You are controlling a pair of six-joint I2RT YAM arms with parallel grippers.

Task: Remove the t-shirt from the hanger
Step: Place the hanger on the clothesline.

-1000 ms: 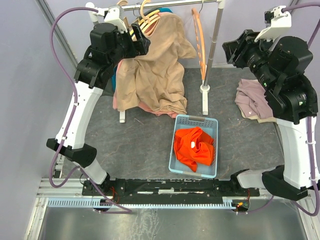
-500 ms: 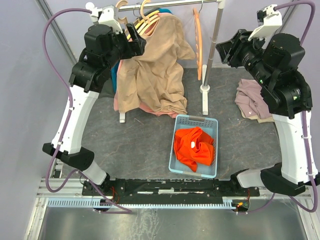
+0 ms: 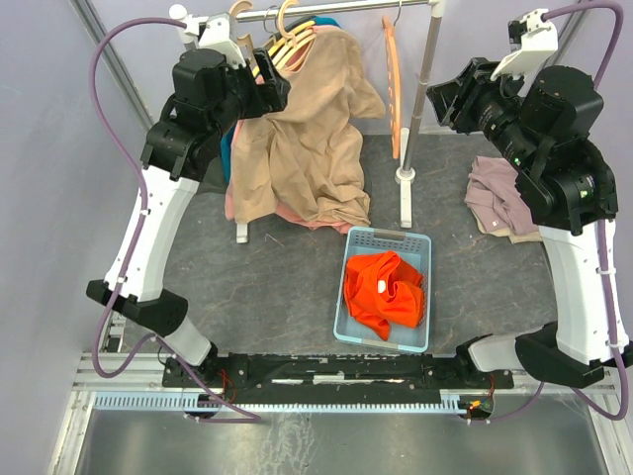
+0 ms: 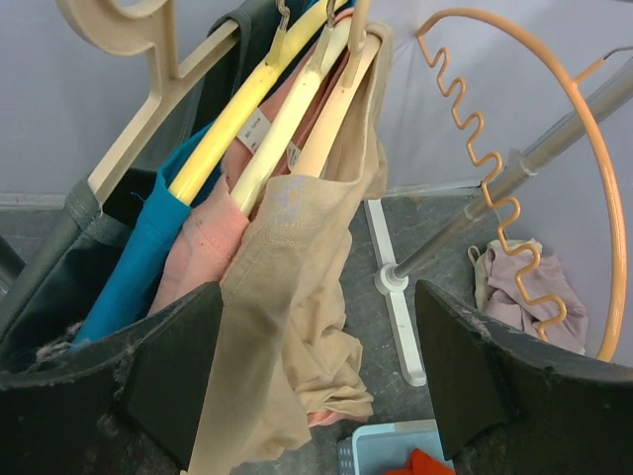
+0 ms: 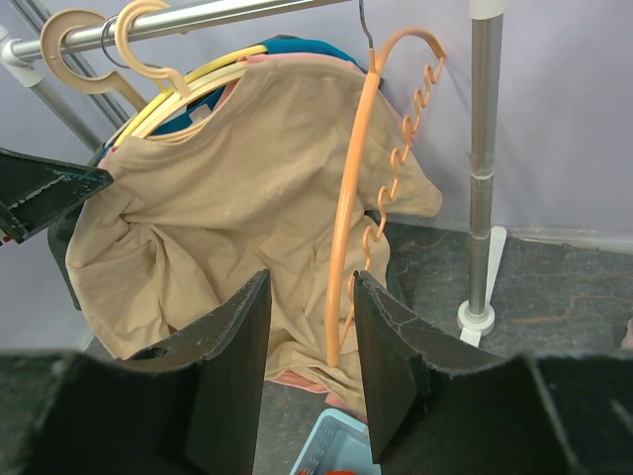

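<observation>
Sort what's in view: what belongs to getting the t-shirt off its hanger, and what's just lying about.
Job in hand: tan t-shirt, cream hanger, rail, left end effector, right end effector.
Lying about: blue basket, orange garment in it, mauve clothes, orange spiral hanger.

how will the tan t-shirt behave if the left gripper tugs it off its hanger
Probably floppy: the tan t-shirt hangs in loose folds and should drape rather than hold shape. Likely light, so a tug may swing its cream hanger on the rail. It could snag, since the hanger sits inside the neck.
</observation>
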